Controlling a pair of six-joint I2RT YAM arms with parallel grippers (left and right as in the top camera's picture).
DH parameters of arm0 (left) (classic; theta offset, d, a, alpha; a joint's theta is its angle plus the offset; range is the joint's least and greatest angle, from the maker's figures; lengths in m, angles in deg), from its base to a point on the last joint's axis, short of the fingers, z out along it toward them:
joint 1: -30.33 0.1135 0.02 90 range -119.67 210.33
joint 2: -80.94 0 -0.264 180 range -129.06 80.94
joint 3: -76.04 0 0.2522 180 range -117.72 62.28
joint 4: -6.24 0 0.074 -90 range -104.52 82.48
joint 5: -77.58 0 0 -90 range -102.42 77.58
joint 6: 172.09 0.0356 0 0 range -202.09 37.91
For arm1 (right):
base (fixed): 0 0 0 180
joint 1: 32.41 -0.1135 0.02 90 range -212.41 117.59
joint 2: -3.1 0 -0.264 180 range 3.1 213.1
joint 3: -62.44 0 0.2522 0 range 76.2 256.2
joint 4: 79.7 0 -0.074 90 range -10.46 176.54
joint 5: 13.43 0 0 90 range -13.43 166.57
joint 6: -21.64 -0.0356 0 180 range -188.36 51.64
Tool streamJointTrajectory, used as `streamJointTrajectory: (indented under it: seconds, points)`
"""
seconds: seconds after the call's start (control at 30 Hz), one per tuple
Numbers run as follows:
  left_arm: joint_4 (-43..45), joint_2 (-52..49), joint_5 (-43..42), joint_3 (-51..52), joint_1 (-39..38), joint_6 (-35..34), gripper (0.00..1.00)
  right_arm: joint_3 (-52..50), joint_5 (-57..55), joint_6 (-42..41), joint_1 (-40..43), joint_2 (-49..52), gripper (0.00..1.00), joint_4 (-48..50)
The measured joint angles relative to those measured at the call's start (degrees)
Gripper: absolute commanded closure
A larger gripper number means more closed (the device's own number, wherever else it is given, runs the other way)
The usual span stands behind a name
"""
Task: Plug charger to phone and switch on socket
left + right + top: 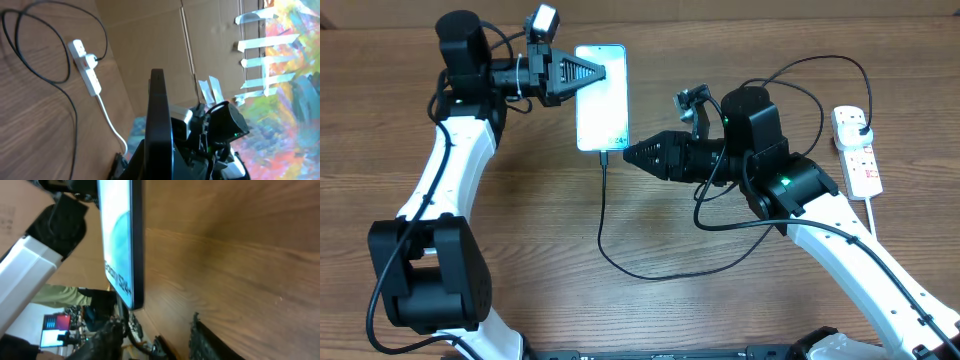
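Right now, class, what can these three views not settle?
- Overhead: whether the charger is seated in the phone; the joint is too small, beside the right gripper.
- Overhead, left wrist: switch positions on the socket; too small.
- Left wrist: whether the left gripper is shut; the phone's edge blocks it.

phone [608, 100] edge under left claw [595, 70], socket [865, 165] switches too small
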Motion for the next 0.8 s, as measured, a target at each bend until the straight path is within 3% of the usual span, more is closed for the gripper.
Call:
streamJointTrajectory:
  seconds: [0.17, 0.4, 0.63, 0.8]
  points:
    - [-7.76, 0.0, -0.33, 0.0, -0.07, 7.17, 0.96, 0.0, -0.15, 2.93, 2.27, 0.0, 0.44, -5.99]
    - [-28.2, 0.0, 1.99, 0.04, -0.39, 22.64, 0.96, 0.0, -1.86, 8.15, 6.08, 0.0, 0.43, -15.39]
    - [-51.67, 0.0, 16.41, 0.09, -1.92, 39.41, 0.96, 0.0, -6.69, 12.37, 6.78, 0.0, 0.44, -22.75]
    - [-58.9, 0.0, 23.78, 0.11, -4.07, 48.61, 0.96, 0.0, -9.92, 14.58, 6.8, 0.0, 0.44, -26.25]
